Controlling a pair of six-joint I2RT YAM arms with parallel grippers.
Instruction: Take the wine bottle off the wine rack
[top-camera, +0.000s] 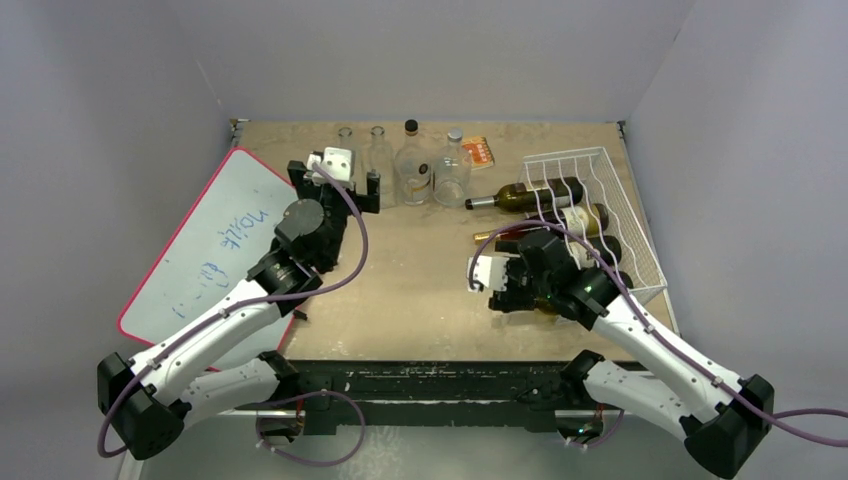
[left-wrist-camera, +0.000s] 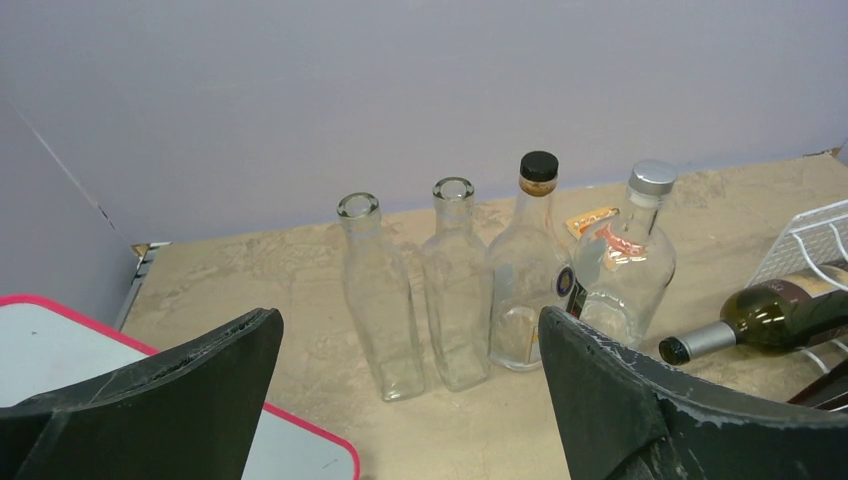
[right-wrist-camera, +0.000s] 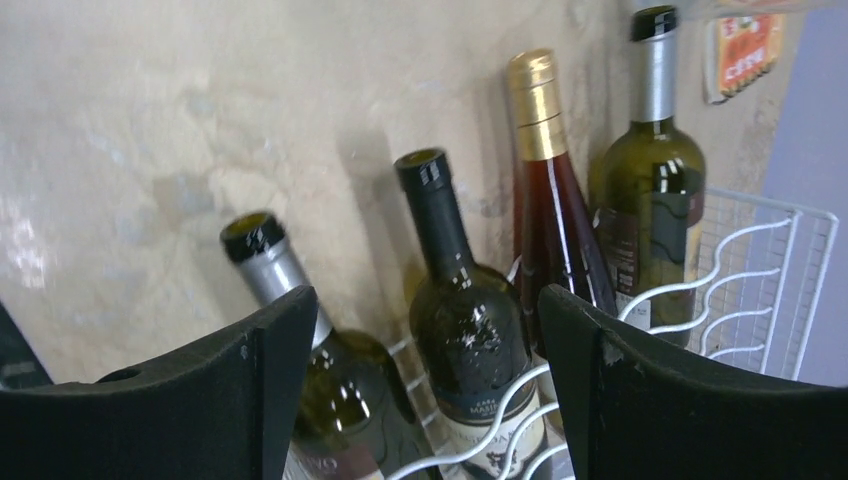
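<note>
My right end effector (right-wrist-camera: 422, 335), at the bottom of its wrist frame, has its fingers spread apart. A dark wine bottle (right-wrist-camera: 462, 330) shows between them, lying in the white wine rack (right-wrist-camera: 770, 265) at the lower right (three more bottles (right-wrist-camera: 545, 200) lie beside it, all necks pointing up-frame over the tabletop (right-wrist-camera: 150, 120)). My left end effector (left-wrist-camera: 410, 345) is likewise spread, facing four clear glass bottles (left-wrist-camera: 455, 290) standing mid-frame before the wall (left-wrist-camera: 300, 100).

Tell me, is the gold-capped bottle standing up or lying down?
Lying down. The gold-capped bottle rests on its side in the wine rack, its body held by the wavy wire cradles and its neck sticking out over the table.
</note>
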